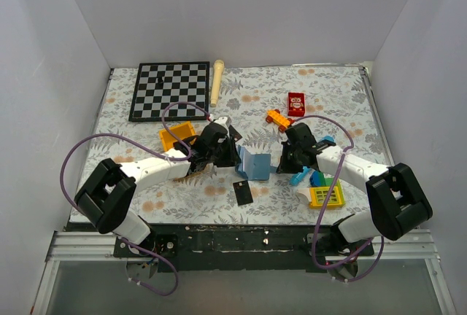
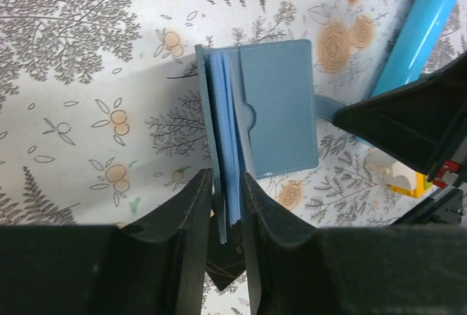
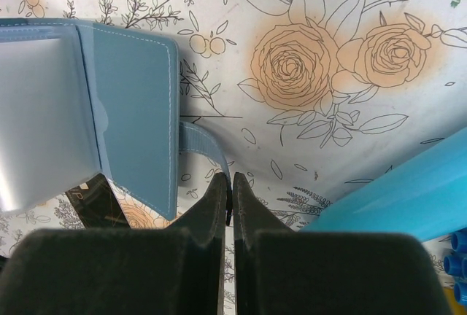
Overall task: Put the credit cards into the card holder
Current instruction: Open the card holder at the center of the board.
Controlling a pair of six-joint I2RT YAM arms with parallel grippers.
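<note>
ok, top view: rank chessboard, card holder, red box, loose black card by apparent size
1. chessboard
2. card holder
3. black card and red box: look about alike, not ranked

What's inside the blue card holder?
Light blue-grey pockets show inside the card holder, and the open one looks empty. The left gripper is closing around some leaves, so anything between those is hidden.

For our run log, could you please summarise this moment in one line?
left tool: closing around card holder leaves | right tool: pinching snap tab | credit card: loose on table
</note>
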